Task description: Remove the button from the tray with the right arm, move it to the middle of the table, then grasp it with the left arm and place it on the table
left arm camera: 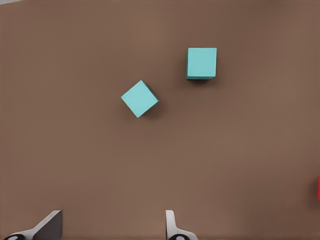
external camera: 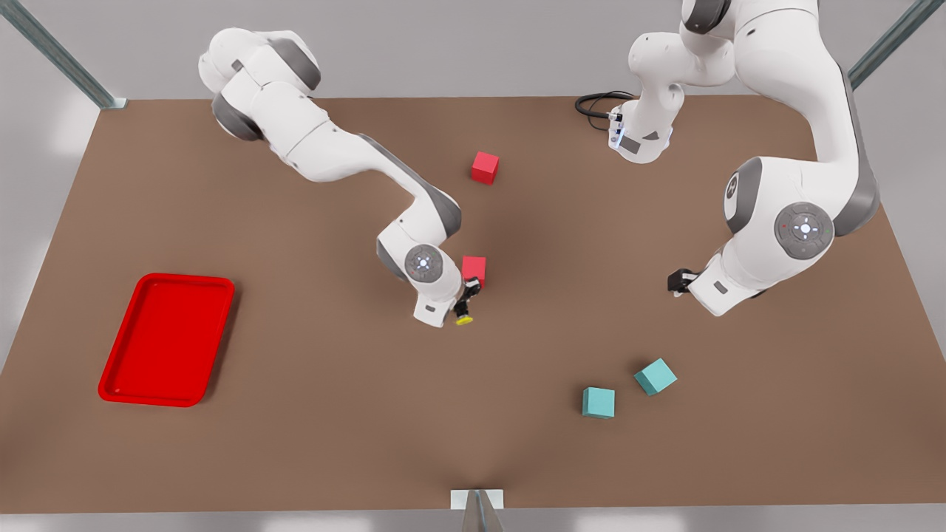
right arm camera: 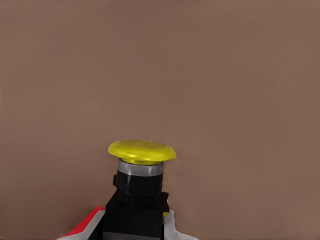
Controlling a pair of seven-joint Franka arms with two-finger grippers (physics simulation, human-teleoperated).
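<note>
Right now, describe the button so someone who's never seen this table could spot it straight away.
Start at the brown table and go to its middle, where the right gripper points down beside a red cube. Clamped in its fingers is the button. Its round yellow domed cap on a short black base marks it out from the square cubes, and it is about the same size as they are.

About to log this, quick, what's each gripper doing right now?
Right gripper: shut on the button, mid-table.
Left gripper: open, empty, waiting near the teal cubes.
</note>
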